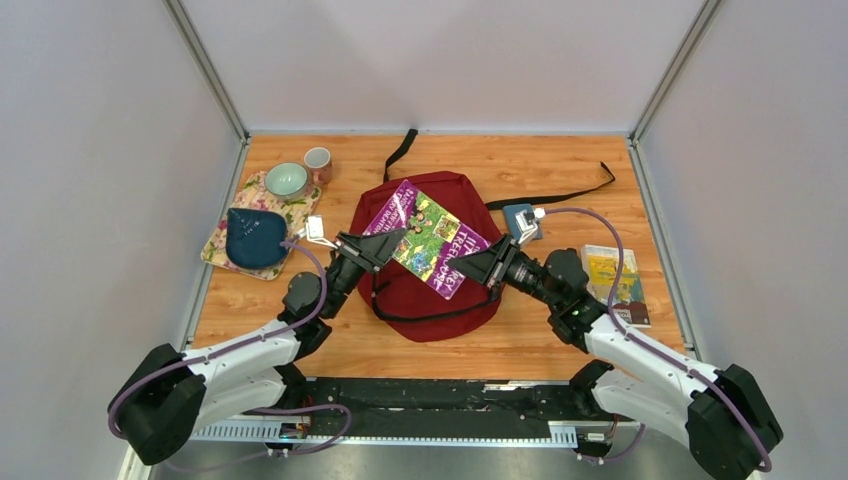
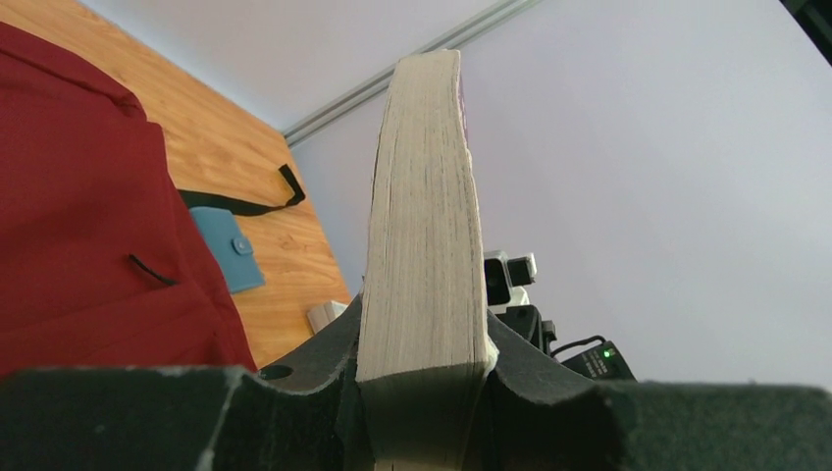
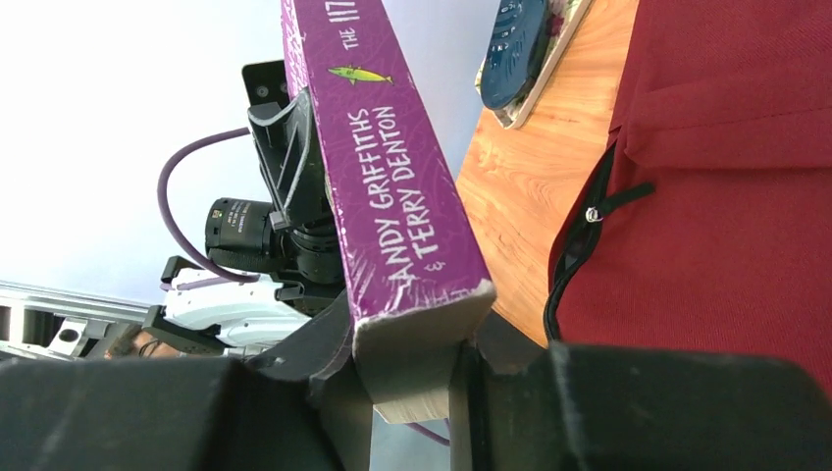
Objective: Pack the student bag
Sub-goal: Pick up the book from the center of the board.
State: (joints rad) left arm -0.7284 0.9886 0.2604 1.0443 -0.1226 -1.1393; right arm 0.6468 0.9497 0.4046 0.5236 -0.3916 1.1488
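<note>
The dark red student bag lies flat in the middle of the table, also in the left wrist view and the right wrist view. A thick purple book hangs above it, held from both ends. My left gripper is shut on the book's left edge; its page block stands between the jaws. My right gripper is shut on the book's right corner, where the purple spine shows. The bag's black zipper runs along its edge.
A teal-blue wallet lies right of the bag, a second book further right. At the left, a floral mat carries a dark blue dish and a green bowl; a mug stands beside it. Black straps trail behind the bag.
</note>
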